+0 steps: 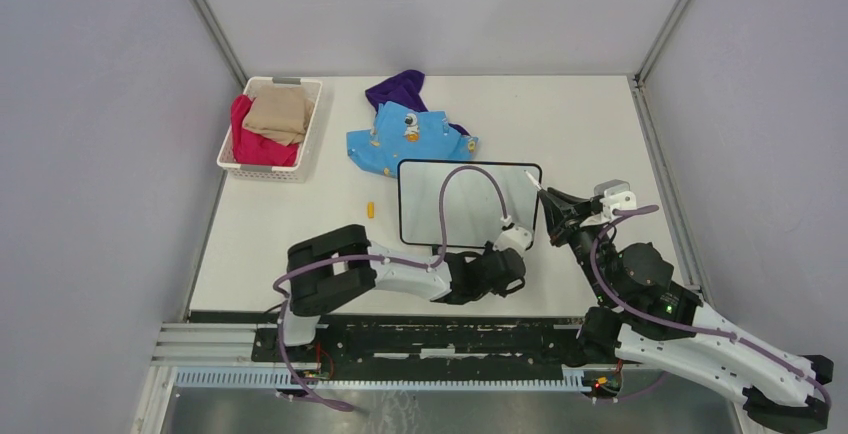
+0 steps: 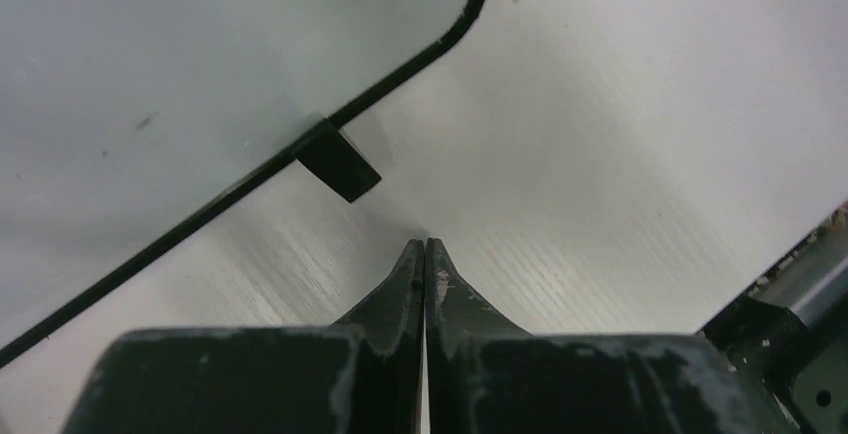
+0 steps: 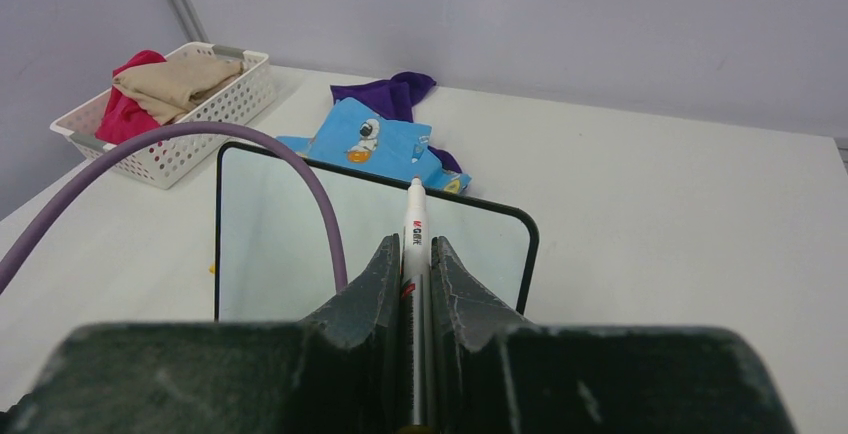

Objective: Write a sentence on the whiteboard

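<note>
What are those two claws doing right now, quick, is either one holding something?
Left gripper: closed, fingertips pressed together, holding nothing.
Right gripper: closed on a white marker.

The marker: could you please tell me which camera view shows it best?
The right wrist view: the marker sits clamped lengthwise in the right gripper, label visible. The top view shows only a small white sliver by the whiteboard. The left wrist view misses it.
</note>
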Controlling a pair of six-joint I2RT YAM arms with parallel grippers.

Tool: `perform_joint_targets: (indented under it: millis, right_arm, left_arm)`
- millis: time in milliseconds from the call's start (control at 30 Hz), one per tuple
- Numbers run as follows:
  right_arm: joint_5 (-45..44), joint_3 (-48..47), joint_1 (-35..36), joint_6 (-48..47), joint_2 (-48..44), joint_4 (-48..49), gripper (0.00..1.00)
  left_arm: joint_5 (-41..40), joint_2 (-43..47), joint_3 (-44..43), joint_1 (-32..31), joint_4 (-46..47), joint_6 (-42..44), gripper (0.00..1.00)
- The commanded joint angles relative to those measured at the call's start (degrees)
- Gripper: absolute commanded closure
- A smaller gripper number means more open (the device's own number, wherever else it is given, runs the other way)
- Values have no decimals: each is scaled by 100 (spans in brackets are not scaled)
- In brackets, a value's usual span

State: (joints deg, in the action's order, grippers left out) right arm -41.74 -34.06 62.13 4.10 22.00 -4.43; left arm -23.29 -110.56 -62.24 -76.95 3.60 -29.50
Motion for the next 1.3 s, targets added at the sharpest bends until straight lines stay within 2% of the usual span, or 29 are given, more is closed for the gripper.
perform_joint_targets:
  millis: [0, 167, 500, 633, 733, 900, 1033, 1200, 1267]
  right_arm:
    - [-196, -250, 23, -122, -67, 52, 100]
    - [-218, -253, 14, -188, -64, 72, 100]
    - [-194, -179, 15, -167, -42, 91, 100]
    - [-156, -206, 18, -161, -55, 51, 100]
    - [-122, -230, 12, -192, -64, 57, 100]
    - [-52, -226, 18, -261, -24, 162, 100]
    - [34, -180, 12, -321, 101, 347, 100]
    - [258, -100, 19, -252, 279, 658, 100]
    - [376, -12, 16, -226, 384, 827, 100]
  left_arm:
    - [-439, -344, -376, 108, -106, 98, 98]
    - [-790, -586, -657, 193, -333, 4, 98]
    - [-736, -868, -1149, 286, -515, 118, 98]
    - [-554, -365, -733, 260, -171, 210, 98]
    - [-412, 457, -95, 232, 29, 196, 96]
    - [-473, 2072, 707, 163, -58, 128, 87]
    - [-695, 3221, 895, 163, -518, 325, 71]
    - [-1126, 3937, 714, 199, -1224, 616, 53]
    - [-1341, 4127, 689, 475, -1559, 609, 48]
